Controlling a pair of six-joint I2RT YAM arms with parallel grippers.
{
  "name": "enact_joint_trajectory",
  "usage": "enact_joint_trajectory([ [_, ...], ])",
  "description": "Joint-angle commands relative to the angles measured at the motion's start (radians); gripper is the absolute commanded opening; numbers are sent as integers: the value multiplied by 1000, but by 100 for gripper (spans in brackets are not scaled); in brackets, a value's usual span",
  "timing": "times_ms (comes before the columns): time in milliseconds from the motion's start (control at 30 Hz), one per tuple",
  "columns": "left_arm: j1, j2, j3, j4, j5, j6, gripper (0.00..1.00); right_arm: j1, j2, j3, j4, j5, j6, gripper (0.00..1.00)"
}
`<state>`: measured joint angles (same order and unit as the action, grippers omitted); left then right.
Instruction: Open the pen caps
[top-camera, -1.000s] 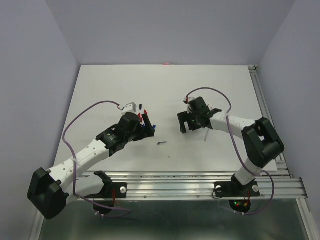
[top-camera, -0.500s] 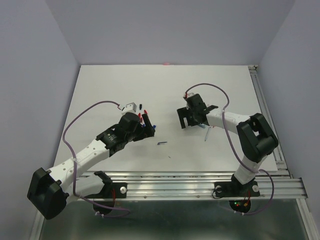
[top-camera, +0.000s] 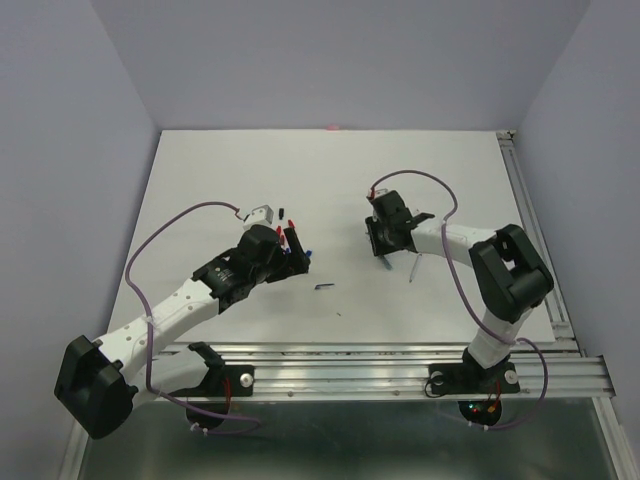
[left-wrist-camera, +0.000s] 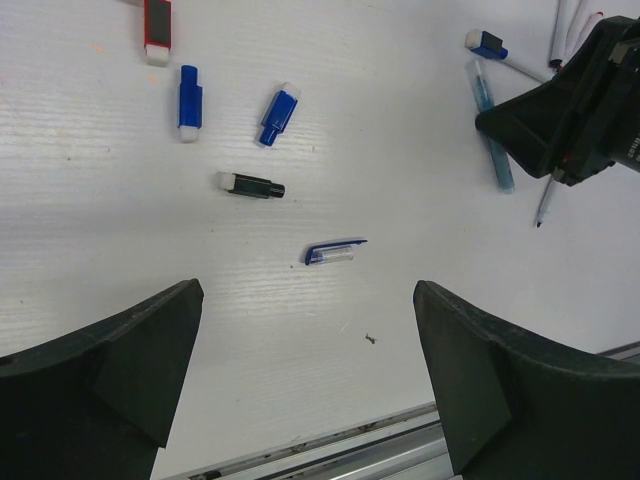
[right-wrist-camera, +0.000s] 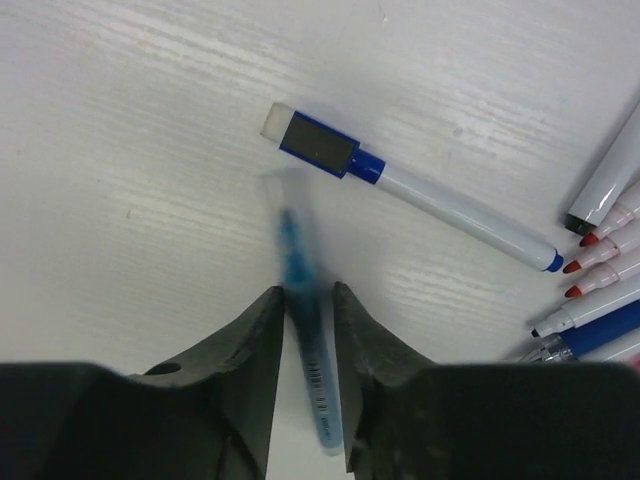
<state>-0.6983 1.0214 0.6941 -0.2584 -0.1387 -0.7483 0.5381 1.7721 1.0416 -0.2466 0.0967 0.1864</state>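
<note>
**Blue pen (right-wrist-camera: 300, 260) pinched by the right pincer (right-wrist-camera: 305, 300); left pincer (left-wrist-camera: 308, 300) spread above loose caps (left-wrist-camera: 250, 185)**

The right pincer is seen drawn in to a narrow gap, with its fingers (right-wrist-camera: 255, 350) pressed against both sides of the blue pen. The pen is gripped partway along its barrel and lies low over the surface (right-wrist-camera: 130, 120), its far end pointing away from the wrist. That end is left free, which is judged to give the other arm something to pull. The pen is blurred, so it cannot be told whether a cap sits on its pale far end.

Just beyond the pen a marker (right-wrist-camera: 450, 210) is laid flat, with a blue block at one end and a rounded blue end plug at the other. At the right edge more markers (right-wrist-camera: 620, 240) are packed side by side with their red and blue tips exposed. These are judged to have been opened and set aside.

The left pincer is held spread as wide as it goes, nothing is held in it, and it hangs above the surface well apart from the blue pen. Beneath it the removed caps are scattered, each apart from the others and from the fingers. A clipped cap (left-wrist-camera: 335, 252) lies nearest, then a black cap, two blue caps (left-wrist-camera: 188, 100) and a red cap (left-wrist-camera: 157, 25) farthest off. From this spread it is judged that caps are dropped on the left.
</note>
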Motion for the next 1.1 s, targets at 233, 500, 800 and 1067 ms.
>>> enact_joint_trajectory([
  [233, 3, -12, -5, 39, 30, 26, 99, 26, -190, -147, 73, -225, 54, 12],
  [500, 0, -15, -42, 195, 167, -28, 97, 109, -326, -267, 312, -546, 117, 9],
  [800, -52, 66, -47, 353, 151, -154, 82, 230, -365, -323, 522, -468, 320, 9],
  [1067, -122, 111, -36, 395, 146, -171, 58, 246, -402, -374, 616, -497, 424, 9],
])
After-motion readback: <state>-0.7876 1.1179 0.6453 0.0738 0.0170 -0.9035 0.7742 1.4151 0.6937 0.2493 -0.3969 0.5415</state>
